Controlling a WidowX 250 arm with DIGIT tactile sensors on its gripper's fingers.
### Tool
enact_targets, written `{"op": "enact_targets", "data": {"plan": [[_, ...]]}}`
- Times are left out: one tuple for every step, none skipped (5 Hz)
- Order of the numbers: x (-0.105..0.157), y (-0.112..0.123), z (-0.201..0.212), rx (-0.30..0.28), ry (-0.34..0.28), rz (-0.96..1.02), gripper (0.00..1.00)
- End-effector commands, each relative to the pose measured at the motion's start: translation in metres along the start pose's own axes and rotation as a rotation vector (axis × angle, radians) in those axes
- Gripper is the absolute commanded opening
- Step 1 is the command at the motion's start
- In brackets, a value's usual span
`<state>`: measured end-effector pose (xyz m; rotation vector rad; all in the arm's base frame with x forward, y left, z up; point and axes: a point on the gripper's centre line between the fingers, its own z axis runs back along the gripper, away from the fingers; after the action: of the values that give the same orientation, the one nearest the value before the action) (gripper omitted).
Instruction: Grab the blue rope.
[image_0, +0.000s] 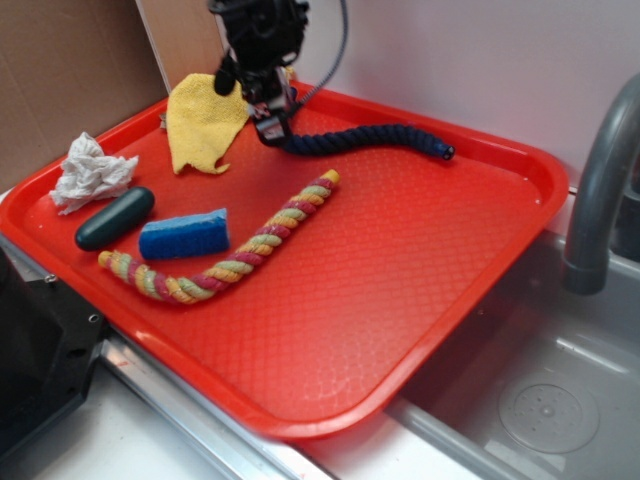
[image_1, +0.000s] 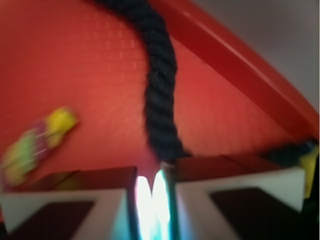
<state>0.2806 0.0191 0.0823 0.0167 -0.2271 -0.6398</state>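
The blue rope (image_0: 365, 138) is dark navy and twisted, and lies along the far side of the red tray (image_0: 400, 300). Its right end is near the far rim and its left end lies behind my gripper (image_0: 275, 125). In the wrist view the rope (image_1: 161, 85) runs from the top down to my gripper (image_1: 150, 172) and passes on beneath the fingertips. The jaws stand almost together, with only a thin bright gap, and the rope is not between them. The wrist view is blurred.
On the tray are a red-yellow-green twisted rope (image_0: 235, 255), a bright blue sponge (image_0: 185, 235), a dark green oval object (image_0: 115, 218), crumpled white paper (image_0: 90, 172) and a yellow cloth (image_0: 205, 120). A grey faucet (image_0: 600, 180) and sink stand at the right.
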Motion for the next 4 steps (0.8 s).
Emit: {"op": "enact_targets", "data": {"plan": [[0.011, -0.001, 0.036, 0.063, -0.073, -0.033, 1.0], [0.014, 0.006, 0.002, 0.016, -0.027, -0.081, 1.0], [0.018, 0.005, -0.026, -0.015, 0.025, -0.128, 1.0], [0.018, 0.003, -0.042, -0.027, 0.055, -0.136, 1.0]]}}
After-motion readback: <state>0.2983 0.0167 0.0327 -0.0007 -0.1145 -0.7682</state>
